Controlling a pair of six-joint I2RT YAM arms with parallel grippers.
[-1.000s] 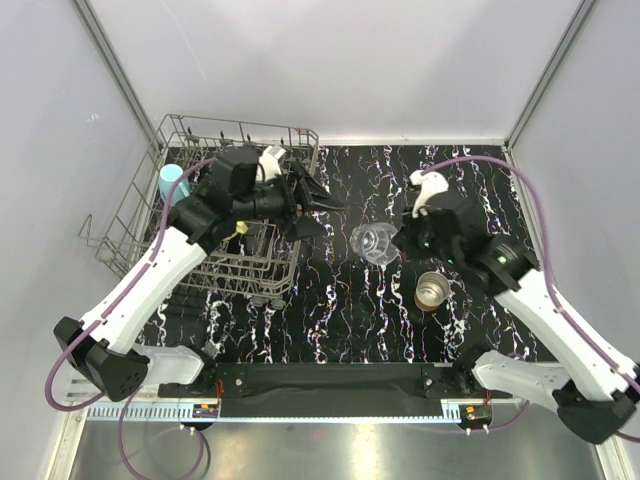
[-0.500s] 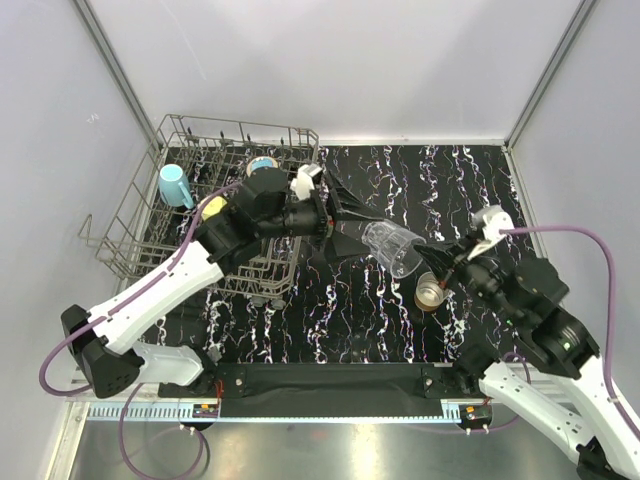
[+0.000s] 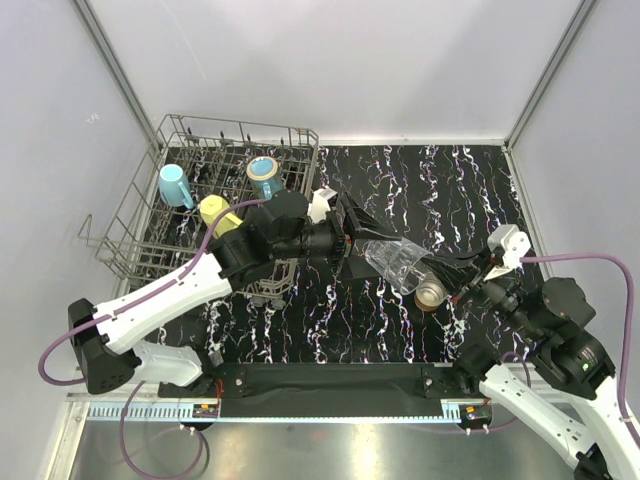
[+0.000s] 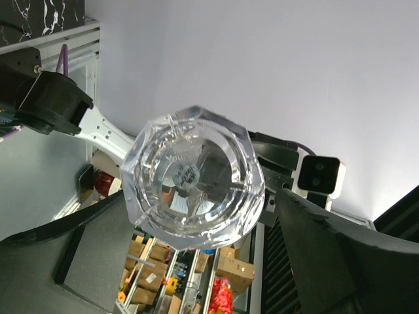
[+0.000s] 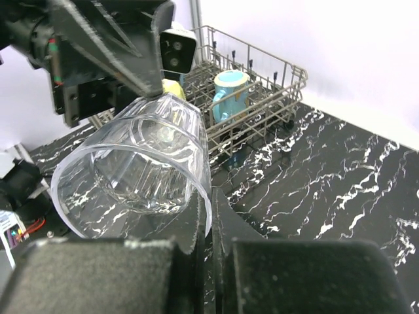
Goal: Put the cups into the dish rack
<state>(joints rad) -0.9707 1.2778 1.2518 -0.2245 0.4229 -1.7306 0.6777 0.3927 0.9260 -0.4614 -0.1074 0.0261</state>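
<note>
Held on its side in mid-air, a clear glass tumbler [image 3: 400, 265] hangs above the black, white-veined tabletop [image 3: 470, 190], just right of the grey wire dish rack [image 3: 135, 215]. The right claw [image 5: 208, 219] is pinched tight on the tumbler's rim wall. The left claw [image 3: 368, 240] stands spread wide to either side of the faceted base, with gaps showing. A shiny metal cup [image 3: 432, 293] stands upright on the tabletop, near and below the tumbler. Inside the rack sit a teal mug [image 3: 263, 175], a light-blue mug [image 3: 175, 185] and a yellow cup [image 3: 218, 213].
</note>
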